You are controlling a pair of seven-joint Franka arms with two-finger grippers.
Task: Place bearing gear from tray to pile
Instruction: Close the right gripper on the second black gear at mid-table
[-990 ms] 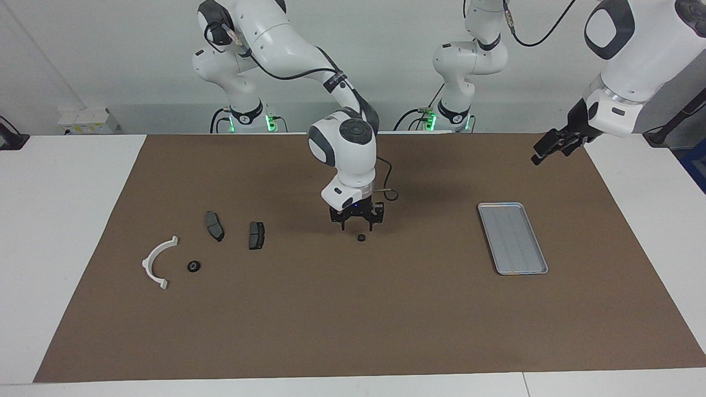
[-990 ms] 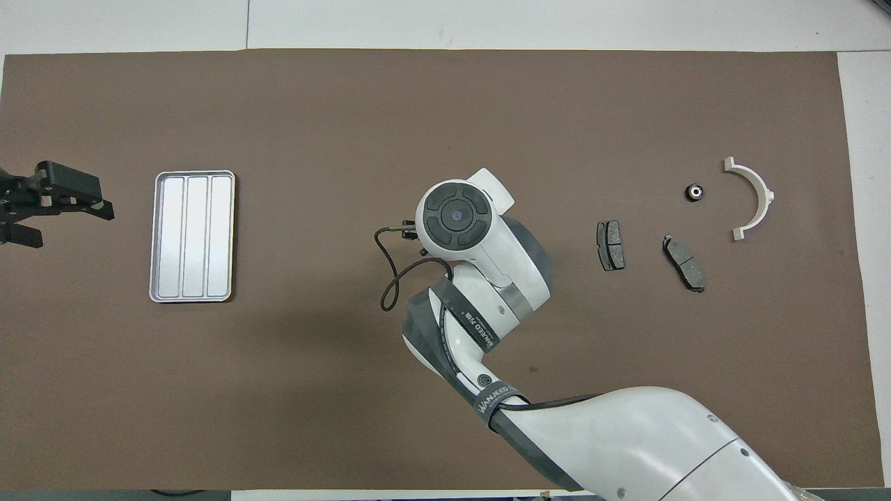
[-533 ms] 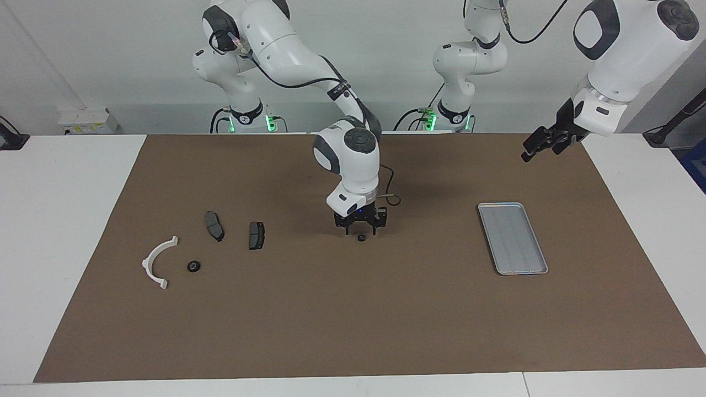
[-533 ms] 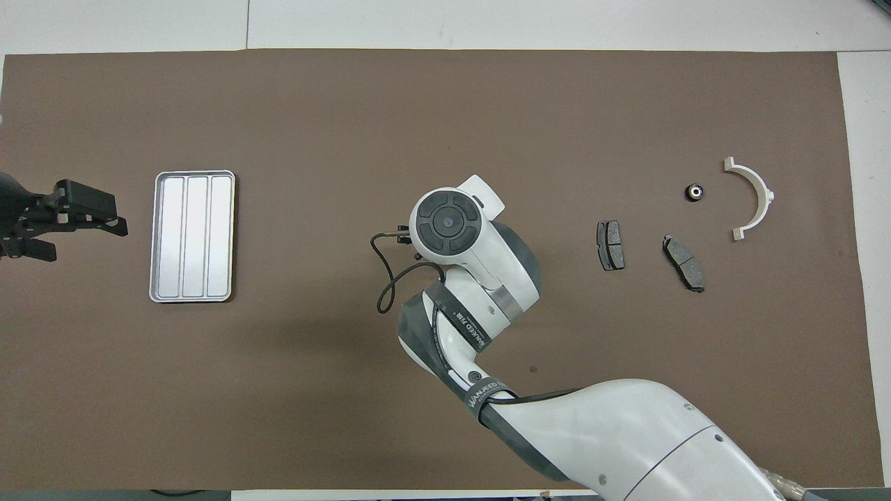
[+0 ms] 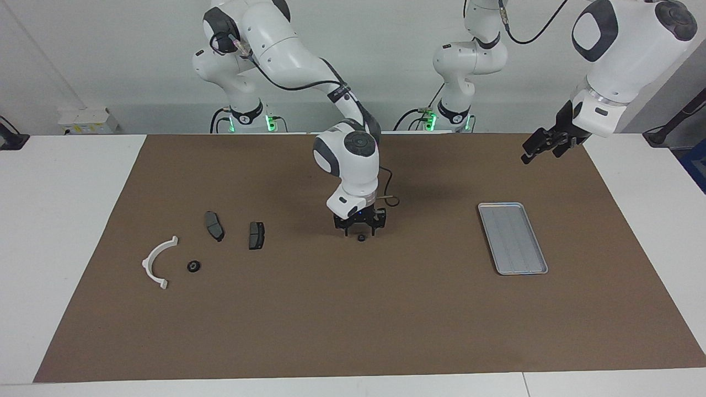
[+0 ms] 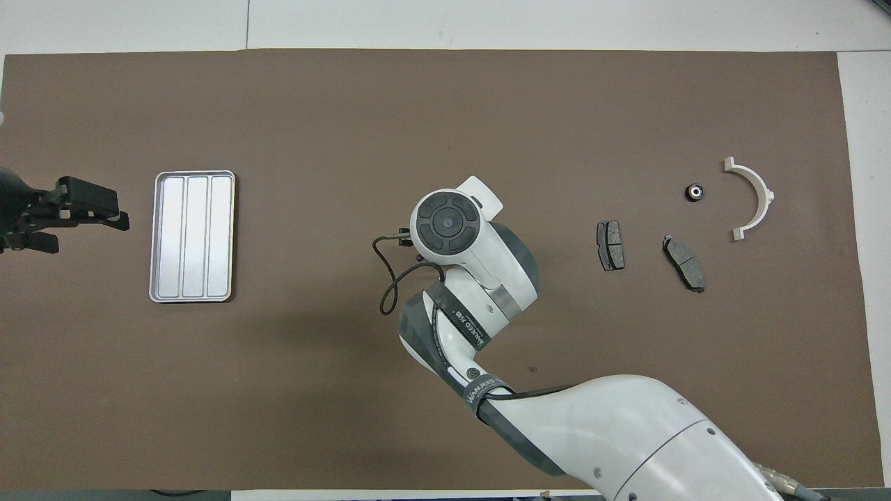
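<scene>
A small black bearing gear [image 5: 361, 238] lies on the brown mat at mid-table. My right gripper [image 5: 360, 232] is low over it and open, with a fingertip on each side of the gear. In the overhead view the right wrist hides the gear. The silver tray [image 5: 513, 237] [image 6: 193, 236] lies empty toward the left arm's end. The pile holds a white bracket [image 5: 159, 261] [image 6: 752, 198], two dark brake pads [image 5: 214, 225] [image 5: 256, 235] and a second black gear [image 5: 193, 266] [image 6: 694, 192]. My left gripper [image 5: 528, 155] [image 6: 87, 233] waits, open and empty, raised over the mat beside the tray.
The brown mat [image 5: 353, 320] covers most of the white table. The pile sits toward the right arm's end. A cable loop [image 6: 390, 278] hangs from the right wrist.
My right gripper has come down closer to the bearing gear at mid-table. My left gripper has shifted a little toward the tray. The gear and pile have not moved.
</scene>
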